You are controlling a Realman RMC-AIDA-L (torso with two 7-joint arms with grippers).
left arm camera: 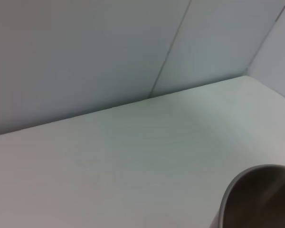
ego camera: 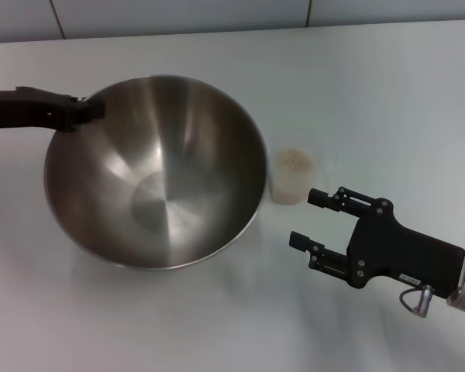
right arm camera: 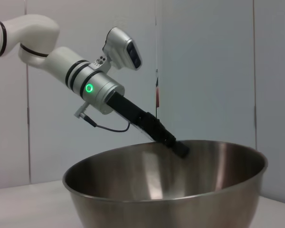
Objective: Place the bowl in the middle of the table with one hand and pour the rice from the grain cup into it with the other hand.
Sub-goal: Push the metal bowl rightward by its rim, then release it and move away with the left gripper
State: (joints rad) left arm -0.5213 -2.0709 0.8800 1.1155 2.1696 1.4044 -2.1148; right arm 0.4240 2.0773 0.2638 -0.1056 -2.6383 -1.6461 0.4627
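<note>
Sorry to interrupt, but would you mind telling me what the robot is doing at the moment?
The left gripper is shut on the far left rim of the bowl, which is tilted on the table and holds nothing yet. Just beside the bowl's right edge stands the grain cup, upright, with the rice in it. The right gripper is open near the cup, not touching it, so nothing has been poured.

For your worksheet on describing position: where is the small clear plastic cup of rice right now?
In the head view, the small clear plastic cup of rice stands on the white table, just right of the large steel bowl, ahead of the open right claw.
</note>
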